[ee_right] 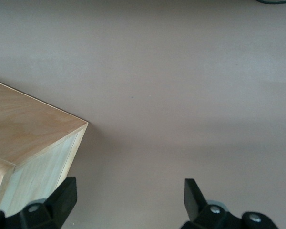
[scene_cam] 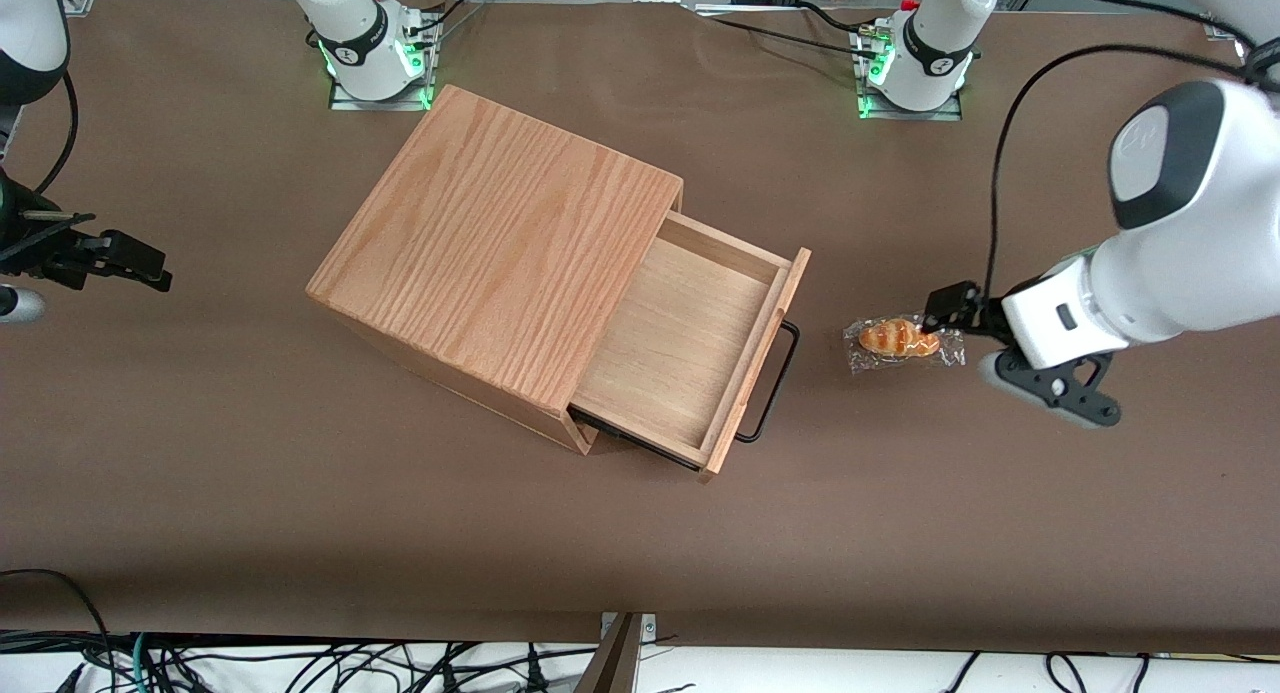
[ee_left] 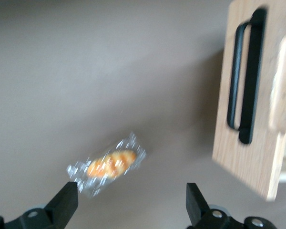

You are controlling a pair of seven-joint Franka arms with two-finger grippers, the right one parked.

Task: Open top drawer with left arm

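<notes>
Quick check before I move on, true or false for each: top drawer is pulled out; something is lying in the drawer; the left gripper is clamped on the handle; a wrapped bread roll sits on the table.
1. The top drawer is pulled out: true.
2. Something lies in it: false, only its bare bottom shows.
3. The left gripper is clamped on the handle: false, it is open, apart from the handle, by the roll.
4. A wrapped bread roll sits on the table: true.

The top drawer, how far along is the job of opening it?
Looks essentially done: the top drawer stands pulled well out of the oak box, its bottom showing. Nothing is in hand; the left gripper is open, away from the handle, above a wrapped bread roll. Little seems left.
</notes>
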